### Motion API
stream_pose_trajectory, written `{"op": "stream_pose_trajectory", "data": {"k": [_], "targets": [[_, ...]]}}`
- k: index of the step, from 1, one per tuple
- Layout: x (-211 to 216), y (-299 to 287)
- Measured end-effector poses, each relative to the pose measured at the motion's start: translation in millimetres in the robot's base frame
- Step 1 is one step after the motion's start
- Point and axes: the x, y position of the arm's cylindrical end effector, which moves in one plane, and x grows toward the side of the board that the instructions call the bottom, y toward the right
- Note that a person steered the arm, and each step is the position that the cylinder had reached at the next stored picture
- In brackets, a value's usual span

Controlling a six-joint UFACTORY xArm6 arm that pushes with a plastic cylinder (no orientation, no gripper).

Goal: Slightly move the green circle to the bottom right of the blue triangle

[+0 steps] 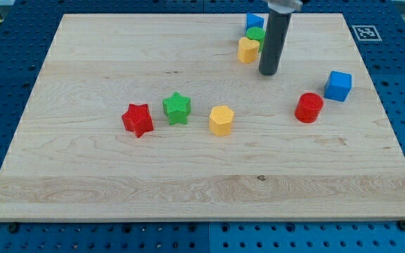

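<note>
The green circle (pixel 256 34) sits near the view's top, just below the blue triangle (pixel 254 21) and touching it. A yellow block (pixel 248 50) sits right below the green circle, touching it. My tip (pixel 268 72) is on the board just to the right of and below the yellow block, a short way below and right of the green circle. The rod's upper part hides the area right of the blue triangle.
A blue cube (pixel 338 86) and a red cylinder (pixel 309 107) lie at the view's right. A red star (pixel 138 119), a green star (pixel 177 108) and a yellow hexagon (pixel 221 120) stand in a row at the middle. The wooden board (pixel 83 183) has a marker tag at its top right corner.
</note>
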Motion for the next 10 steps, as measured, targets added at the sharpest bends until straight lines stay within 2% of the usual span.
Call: {"op": "stream_pose_trajectory", "data": {"k": [1,2,3,4,8,10], "targets": [[11.7,-24.7],[-4.0,-58.6],[-37.7,-88.5],[-75.7,-94.9],[-91.2,-39.8],[-102.0,-38.7]]}}
